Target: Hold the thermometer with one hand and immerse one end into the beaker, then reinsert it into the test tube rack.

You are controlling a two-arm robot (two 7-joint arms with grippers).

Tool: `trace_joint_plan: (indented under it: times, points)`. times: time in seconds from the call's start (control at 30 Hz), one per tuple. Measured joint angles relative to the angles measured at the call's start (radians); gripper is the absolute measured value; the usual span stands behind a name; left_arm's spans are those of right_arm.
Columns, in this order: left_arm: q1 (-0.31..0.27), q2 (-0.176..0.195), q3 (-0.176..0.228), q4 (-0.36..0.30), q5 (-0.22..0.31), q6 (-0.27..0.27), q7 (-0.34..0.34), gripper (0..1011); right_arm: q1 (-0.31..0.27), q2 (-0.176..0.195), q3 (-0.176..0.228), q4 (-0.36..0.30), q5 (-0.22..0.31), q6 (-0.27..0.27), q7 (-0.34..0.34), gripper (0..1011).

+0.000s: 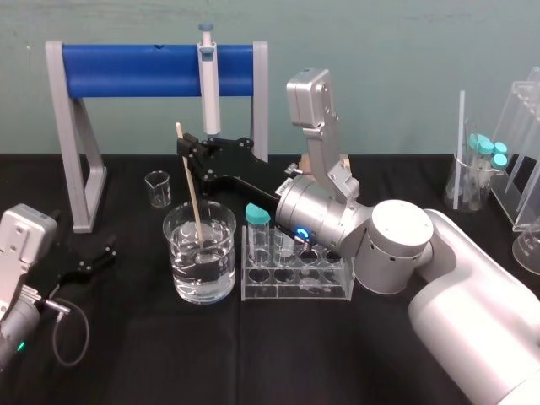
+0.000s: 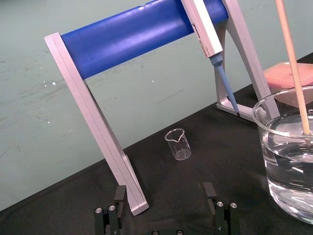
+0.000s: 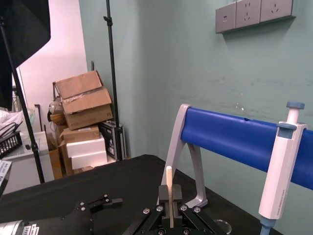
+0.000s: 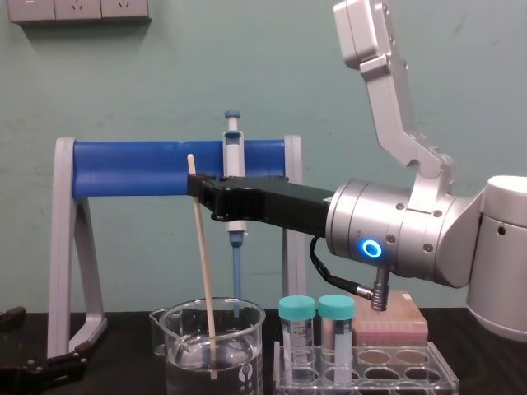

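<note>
The thermometer is a thin cream rod, slightly tilted, with its lower end under the water in the large glass beaker. My right gripper is shut on the rod near its top, reaching in from the right above the beaker. In the chest view the thermometer runs from the right gripper down into the beaker. The clear test tube rack stands just right of the beaker. My left gripper rests on the table at the far left, open and holding nothing.
Behind the beaker stands a grey frame with a blue bar, and a pipette hangs from it. A small beaker sits near the frame. Teal-capped tubes stand in the rack, with a pink box behind it. More labware stands at the far right.
</note>
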Motion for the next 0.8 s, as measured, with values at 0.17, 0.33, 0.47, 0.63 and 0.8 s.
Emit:
trace_joint_plan:
  times: [0.17, 0.33, 0.47, 0.63, 0.8]
  points:
    - [0.0, 0.0, 0.0, 0.0, 0.0, 0.0, 0.0, 1004, -0.009, 0.002, 0.006, -0.023, -0.002, -0.003, -0.007, 36]
    - [0.0, 0.0, 0.0, 0.0, 0.0, 0.0, 0.0, 1004, -0.016, 0.009, 0.018, -0.06, -0.001, 0.0, -0.013, 36]
    - [0.0, 0.0, 0.0, 0.0, 0.0, 0.0, 0.0, 1004, -0.019, 0.019, 0.027, -0.097, 0.009, 0.016, -0.015, 36]
    - [0.0, 0.0, 0.0, 0.0, 0.0, 0.0, 0.0, 1004, -0.023, 0.031, 0.044, -0.147, 0.036, 0.047, -0.02, 36]
    - [0.0, 0.0, 0.0, 0.0, 0.0, 0.0, 0.0, 1004, -0.027, 0.053, 0.072, -0.227, 0.098, 0.118, -0.037, 36]
